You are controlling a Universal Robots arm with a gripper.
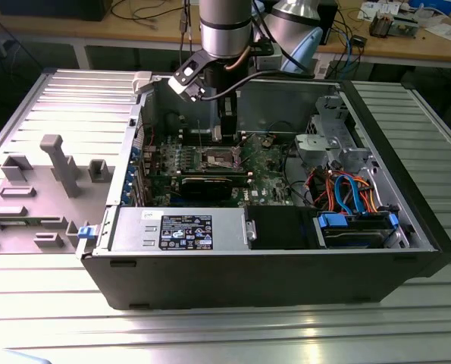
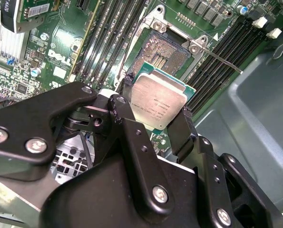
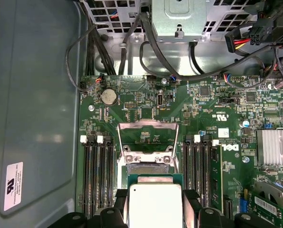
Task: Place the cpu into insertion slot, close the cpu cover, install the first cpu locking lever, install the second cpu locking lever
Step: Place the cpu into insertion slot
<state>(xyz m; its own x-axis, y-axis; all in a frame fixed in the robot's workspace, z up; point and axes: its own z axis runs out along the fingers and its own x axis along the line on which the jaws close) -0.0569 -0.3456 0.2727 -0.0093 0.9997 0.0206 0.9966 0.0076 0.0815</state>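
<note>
While my black metal gripper [image 2: 154,105] squeezes the flat square silver-grey cpu [image 2: 158,100] by two sides, the chip hangs just over the near edge of the square, shiny-rimmed insertion slot [image 2: 169,51], not in it yet. Past my jaws, the thin silver cpu cover [image 3: 146,125] stands open. If I go down tilted or a bit off, I think the chip could sit crooked and hurt the slot. My fingers [image 2: 181,133] hide the chip's edges. Its underside is hidden too, so I cannot tell how close it is.
</note>
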